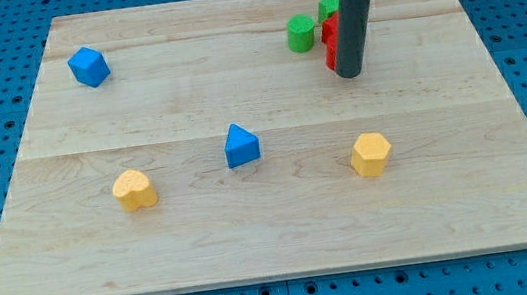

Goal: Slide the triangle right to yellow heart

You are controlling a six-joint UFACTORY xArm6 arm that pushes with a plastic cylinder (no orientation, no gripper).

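So my tip (pixel 350 73) sits upper right on the desk (pixel 272 217), by the red block (pixel 329 41). No claw here, nothing held. Blue triangle (pixel 241 145) is mid-frame, yellow heart (pixel 134 190) lower left of it.

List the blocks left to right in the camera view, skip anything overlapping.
blue cube → yellow heart → blue triangle → green cylinder → yellow hexagon. Red and second green blocks behind the rod left out.

Blue triangle and yellow heart on the wooden board

The blue triangle (pixel 241 145) lies flat near the middle; the yellow heart (pixel 134 190) lies flat at its 8 o'clock, near but apart.
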